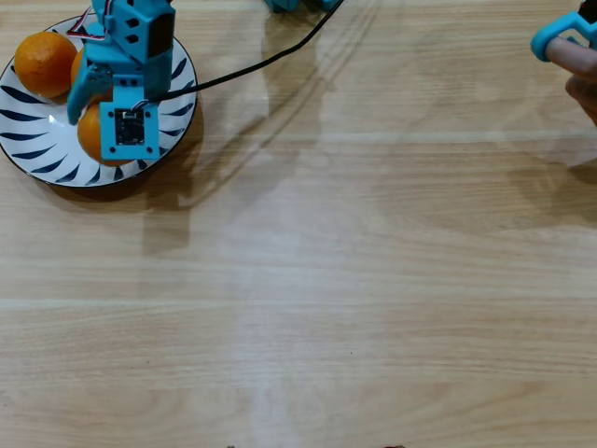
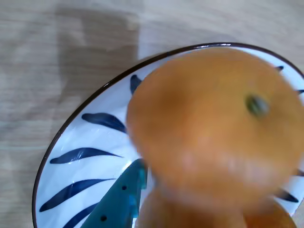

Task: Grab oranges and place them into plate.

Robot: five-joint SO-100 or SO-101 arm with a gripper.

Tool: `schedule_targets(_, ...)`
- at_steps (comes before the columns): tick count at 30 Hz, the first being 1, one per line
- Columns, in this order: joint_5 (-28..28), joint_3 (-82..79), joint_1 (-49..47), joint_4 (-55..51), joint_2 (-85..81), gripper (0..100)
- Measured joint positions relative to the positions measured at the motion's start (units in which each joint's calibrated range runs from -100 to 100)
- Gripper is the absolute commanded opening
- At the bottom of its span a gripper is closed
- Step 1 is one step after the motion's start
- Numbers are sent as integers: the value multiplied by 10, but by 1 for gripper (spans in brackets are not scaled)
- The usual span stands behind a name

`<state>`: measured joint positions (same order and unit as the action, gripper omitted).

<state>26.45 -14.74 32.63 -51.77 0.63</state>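
Note:
The plate, white with dark blue strokes, lies at the table's far left in the overhead view. One orange rests on its left part. A second orange peeks out beside the arm. A third orange lies on the plate, half hidden under my blue gripper, which hangs right over it. In the wrist view this orange fills much of the right half of the frame, blurred, above the plate. One teal finger touches its lower left and another orange shows below. The other finger is hidden.
A black cable runs from the arm across the top of the wooden table. At the top right corner a person's hand holds a blue handle.

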Motion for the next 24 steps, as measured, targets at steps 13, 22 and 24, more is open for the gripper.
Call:
schedule_targets(13, 0, 1, 0, -56, -25, 45)
schedule_targets(22, -18, -27, -99, -113, -197, 4)
schedule_targets(24, -38, -69, -140, -113, -249, 2)
